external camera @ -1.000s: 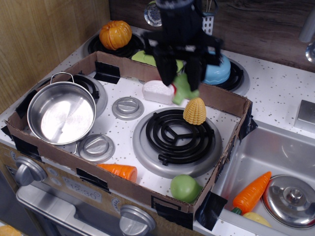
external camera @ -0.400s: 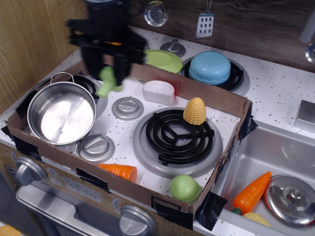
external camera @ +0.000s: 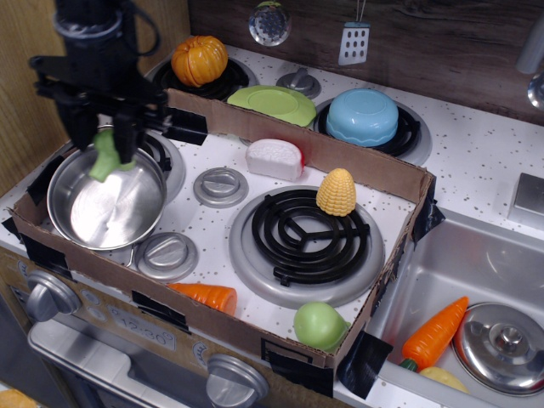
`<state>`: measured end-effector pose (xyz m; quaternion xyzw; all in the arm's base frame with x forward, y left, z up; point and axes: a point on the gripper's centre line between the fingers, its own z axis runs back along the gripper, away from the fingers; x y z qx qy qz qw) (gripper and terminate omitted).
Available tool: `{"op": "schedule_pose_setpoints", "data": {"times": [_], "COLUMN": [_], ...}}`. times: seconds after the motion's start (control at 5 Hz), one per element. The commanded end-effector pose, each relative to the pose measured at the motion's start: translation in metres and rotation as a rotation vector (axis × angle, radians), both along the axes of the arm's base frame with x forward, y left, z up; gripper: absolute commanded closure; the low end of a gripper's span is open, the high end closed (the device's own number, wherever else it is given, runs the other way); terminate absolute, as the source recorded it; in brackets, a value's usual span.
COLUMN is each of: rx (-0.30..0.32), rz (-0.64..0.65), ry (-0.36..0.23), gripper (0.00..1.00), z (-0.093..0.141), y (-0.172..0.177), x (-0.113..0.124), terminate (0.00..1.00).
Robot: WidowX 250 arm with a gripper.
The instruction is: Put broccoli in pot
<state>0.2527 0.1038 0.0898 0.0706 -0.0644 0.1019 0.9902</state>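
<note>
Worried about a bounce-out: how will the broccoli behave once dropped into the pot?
The broccoli looks like light, stiff plastic, so it may bounce. Its bumpy shape should stop it rolling far. The pot has straight sides, likely containing it once the gripper opens.

Honestly I can't read much text from my feed here, no labels or brands on anything. The strip on the stove front [external camera: 140, 327] between the knobs [external camera: 42, 295] has some faint clock-like digits, but they're too blurry for me to make out fully. Nothing printed on the cardboard box [external camera: 212, 323] either.
</note>
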Motion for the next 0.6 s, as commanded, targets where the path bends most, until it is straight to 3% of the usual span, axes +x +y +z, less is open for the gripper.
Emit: {"op": "schedule_pose_setpoints", "data": {"times": [0.0, 0.2, 0.4], "rx": [-0.016, -0.027, -0.018], "rz": [0.017, -0.005, -0.023], "ry": [-0.041, -0.045, -0.053], "gripper": [0.0, 0.0, 0.0], "z": [-0.021, -0.02, -0.013], "y": [0.023, 0.028, 0.029], "x": [-0.007, 0.002, 0.008], "terminate": [0.0, 0.0, 1.0]}}
